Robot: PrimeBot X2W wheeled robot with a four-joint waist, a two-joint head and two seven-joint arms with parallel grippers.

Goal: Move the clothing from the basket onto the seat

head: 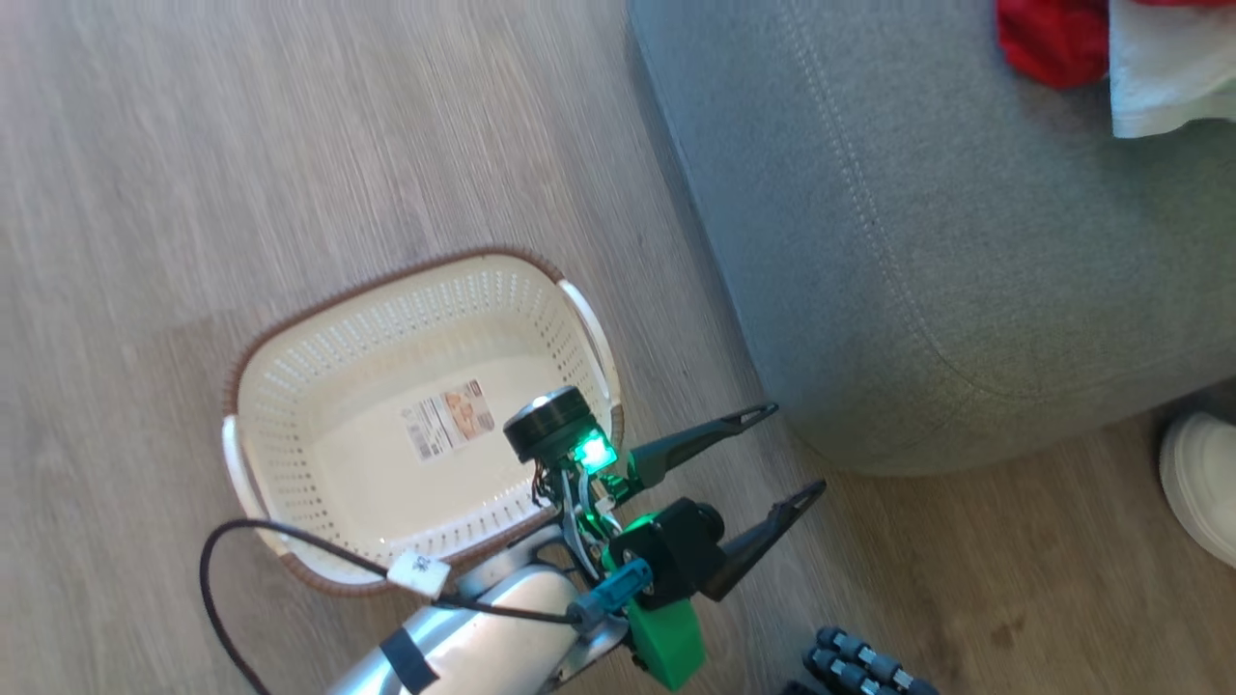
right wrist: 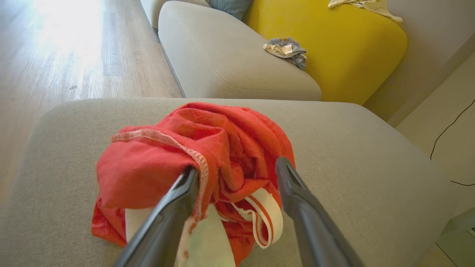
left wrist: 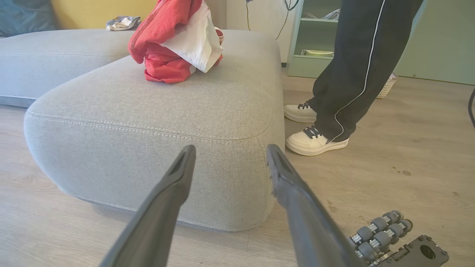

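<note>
I read the basket (head: pixel 290 386) on the floor (head: pixel 193 145), bare bottom carrying one label (head: pixel 446 419), print too small to read. Clothing (right wrist: pixel 156 167) lies heaped on the seat (head: pixel 966 241). Left claw (head: pixel 797 449) is spread wide between basket and seat. Right claw (right wrist: pixel 235 168) is spread wide astride the clothing.

Pale grey-brown wood-look floor (head: pixel 290 145), long planks, a few dark specks (left wrist: pixel 404 172) in the left wrist view. Strong white glare (right wrist: pixel 63 29) on the far boards in the right wrist view, washing out the grain. Second grey sofa section (right wrist: pixel 222 55), rounded at the edges, a yellow cushion (right wrist: pixel 334 48) just beside it and a blue-grey pillow (right wrist: pixel 230 5) behind. Cream wall (right wrist: pixel 426 92) right of the yellow, crossed by a thin black cable (right wrist: pixel 449 128). Pale green open-shelf cabinet (left wrist: pixel 315 37) standing on the floor, a small woven bin (left wrist: pixel 386 87) near it, partly hidden.
</note>
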